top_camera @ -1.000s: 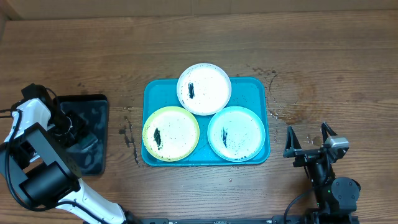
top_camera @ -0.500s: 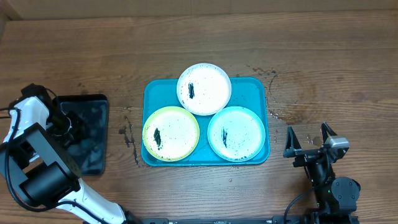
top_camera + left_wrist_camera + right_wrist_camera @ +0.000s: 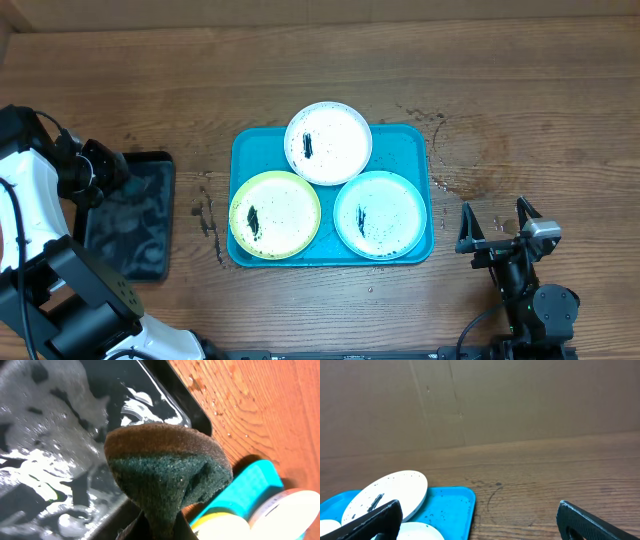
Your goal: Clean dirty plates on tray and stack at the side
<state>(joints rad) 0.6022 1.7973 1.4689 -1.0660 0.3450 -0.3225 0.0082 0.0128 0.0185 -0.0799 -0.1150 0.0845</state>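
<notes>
Three dirty plates lie on the turquoise tray [image 3: 410,140]: a white plate [image 3: 328,143] at the back, a yellow-green plate [image 3: 275,214] at front left and a second white plate [image 3: 379,214] at front right, all with black smears and specks. My left gripper [image 3: 95,172] hangs over the back left corner of the black tray [image 3: 140,240]. In the left wrist view the left gripper [image 3: 165,531] is shut on a green and brown sponge [image 3: 167,467], pinched at its lower end. My right gripper [image 3: 497,226] stands open right of the tray, with nothing between its fingers [image 3: 375,520].
The black tray [image 3: 50,435] holds soapy water with foam. Water drops and stains mark the wood [image 3: 210,215] between the two trays and right of the turquoise tray [image 3: 445,505]. A cardboard wall [image 3: 480,400] stands at the far side.
My left gripper has closed on the sponge in the black tray and lifted it up and toward the back left. The right arm and the plates have not moved.
</notes>
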